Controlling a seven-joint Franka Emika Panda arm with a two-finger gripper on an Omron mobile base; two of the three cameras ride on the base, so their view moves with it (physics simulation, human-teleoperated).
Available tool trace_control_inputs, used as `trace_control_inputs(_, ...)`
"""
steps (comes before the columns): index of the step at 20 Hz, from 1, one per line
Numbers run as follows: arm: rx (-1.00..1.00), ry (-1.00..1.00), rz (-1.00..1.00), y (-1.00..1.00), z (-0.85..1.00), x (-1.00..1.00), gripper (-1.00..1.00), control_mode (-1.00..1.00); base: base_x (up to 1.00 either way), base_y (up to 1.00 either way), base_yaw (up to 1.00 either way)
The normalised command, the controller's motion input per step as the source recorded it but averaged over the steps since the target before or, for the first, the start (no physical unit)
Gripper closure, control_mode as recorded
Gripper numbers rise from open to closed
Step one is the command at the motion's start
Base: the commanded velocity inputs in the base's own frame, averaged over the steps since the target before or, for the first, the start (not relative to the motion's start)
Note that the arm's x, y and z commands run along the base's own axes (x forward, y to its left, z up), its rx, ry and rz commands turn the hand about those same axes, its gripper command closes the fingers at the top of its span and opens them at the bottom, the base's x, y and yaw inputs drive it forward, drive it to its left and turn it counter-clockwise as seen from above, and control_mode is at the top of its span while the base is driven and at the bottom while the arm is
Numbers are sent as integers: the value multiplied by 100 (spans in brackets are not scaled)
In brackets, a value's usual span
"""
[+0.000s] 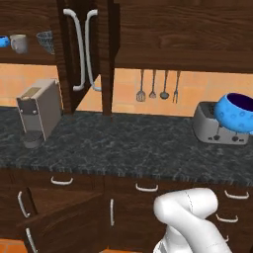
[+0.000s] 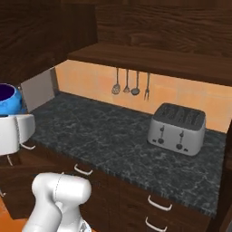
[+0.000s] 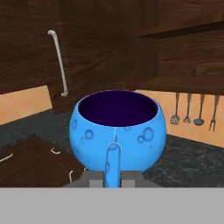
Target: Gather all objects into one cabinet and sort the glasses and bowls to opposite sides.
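Note:
My gripper (image 3: 113, 178) is shut on a small glossy blue mug (image 3: 118, 129) with a dark inside, and holds it upright in the air. This mug hangs above the counter's right end (image 1: 236, 112) in the left base view, and at the left edge (image 2: 9, 99) in the right base view. The dark wood wall cabinet (image 1: 29, 57) is at the upper left with its doors swung open. On its shelf stand a blue bowl (image 1: 3, 41), a grey-beige tumbler (image 1: 20, 43) and a dark striped bowl (image 1: 45, 41), side by side.
A beige coffee machine (image 1: 38, 109) stands on the dark stone counter (image 1: 123, 143) at the left. A silver toaster (image 2: 177, 128) stands at the right. Utensils (image 1: 158, 86) hang on the orange wall. A low cabinet door (image 1: 64, 217) stands open below the counter.

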Motion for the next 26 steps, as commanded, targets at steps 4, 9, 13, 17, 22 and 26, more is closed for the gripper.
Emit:
trace_control_inputs(4, 0, 0, 0, 0, 0, 0, 100, 100, -69, 2, 36)
trace_control_inputs(9, 0, 0, 0, 0, 0, 0, 100, 100, -76, 7, 42)
trace_control_inputs(13, 0, 0, 0, 0, 0, 0, 100, 100, -49, 18, 52)
trace_control_inputs(17, 0, 0, 0, 0, 0, 0, 100, 100, 8, 31, 41)
trace_control_inputs(22, 0, 0, 0, 0, 0, 0, 100, 100, 47, 74, 40)
trace_control_inputs(26, 0, 0, 0, 0, 0, 0, 100, 100, 72, 66, 36)
